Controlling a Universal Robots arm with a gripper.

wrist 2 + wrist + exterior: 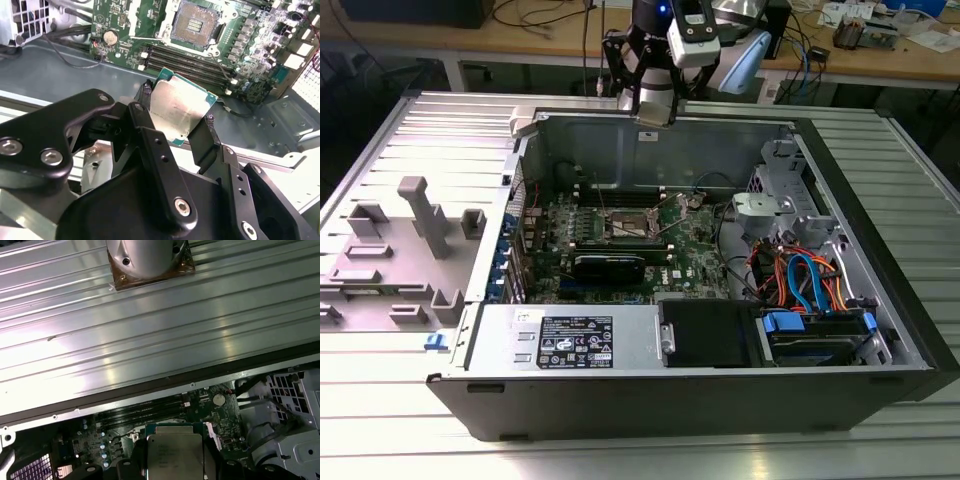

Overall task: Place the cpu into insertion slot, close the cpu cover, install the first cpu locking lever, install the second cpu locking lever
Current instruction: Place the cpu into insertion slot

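Exterior view overlooks the case [700, 400]; wrist views share its motherboard [122, 20] [205, 410].

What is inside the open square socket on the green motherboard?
A bare grid of contacts shows inside the square socket, no chip; its far edge is cropped. The shiny silver square cpu is clamped in the black gripper.

Cpu [182, 107]: square, silver-topped, green-edged, tilted, clamped in the gripper [176, 106]. Insertion slot [625, 222]: uncovered, empty, roughly 6 o'clock from it in the exterior view.
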